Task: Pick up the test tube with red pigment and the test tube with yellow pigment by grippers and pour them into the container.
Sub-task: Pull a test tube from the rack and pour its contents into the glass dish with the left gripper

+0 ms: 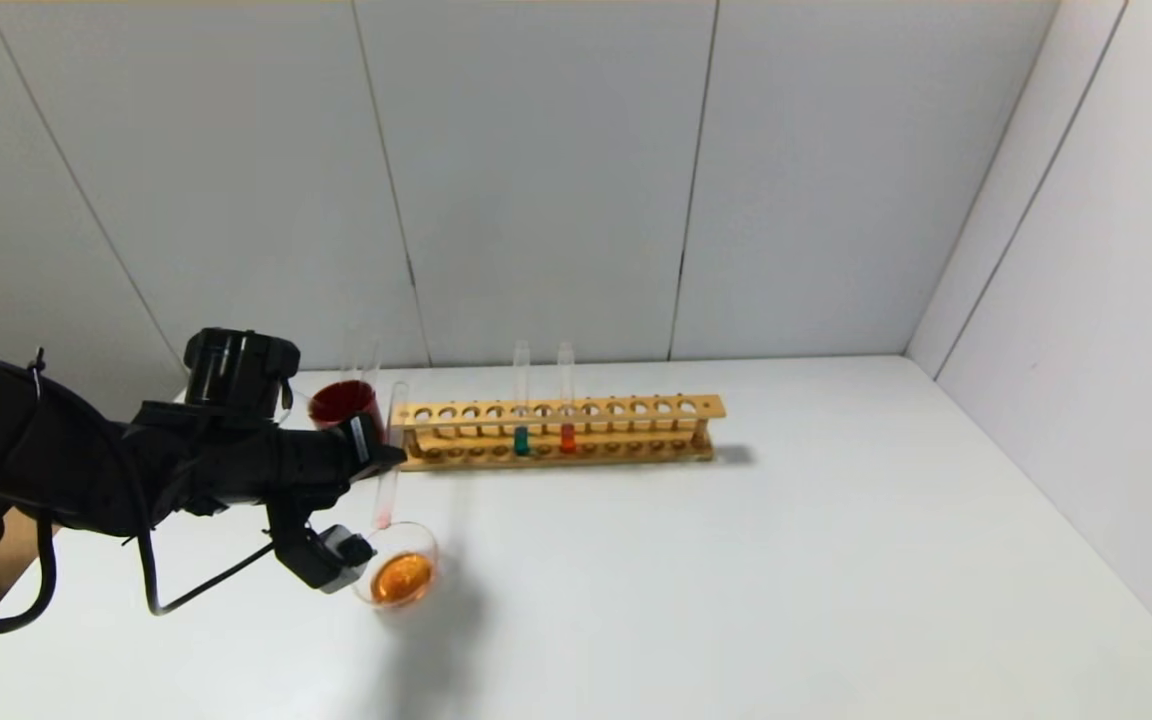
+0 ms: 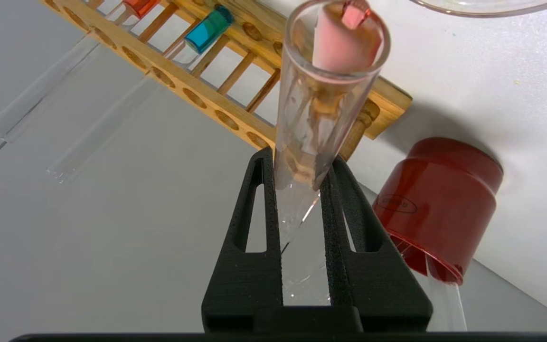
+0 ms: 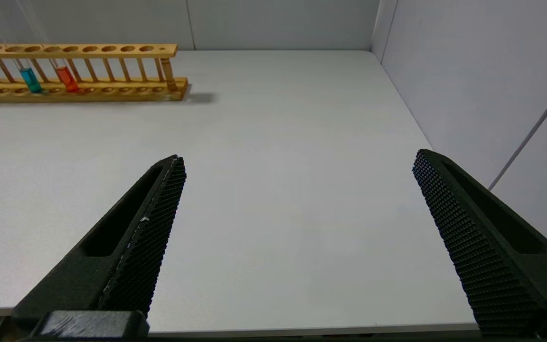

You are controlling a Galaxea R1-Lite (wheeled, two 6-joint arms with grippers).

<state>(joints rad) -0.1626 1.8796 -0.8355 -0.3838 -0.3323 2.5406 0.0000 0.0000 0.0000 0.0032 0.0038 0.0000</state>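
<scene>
Left gripper [image 1: 376,455] is pinching the test tube with red pigment [image 1: 391,455] upside down, its open mouth hanging just above the container [image 1: 401,570]; right gripper [image 3: 297,209] is spread, idling well apart over the bench [image 1: 736,580].

A test tube [image 1: 391,455] is being held by the left gripper [image 1: 376,455] at lower left. Its pinkish end is being pointed down over the container [image 1: 398,566], where orange liquid is being held.

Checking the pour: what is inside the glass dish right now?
The container holds orange liquid. The left gripper holds a tube above it; the near rim is in plain view.
</scene>
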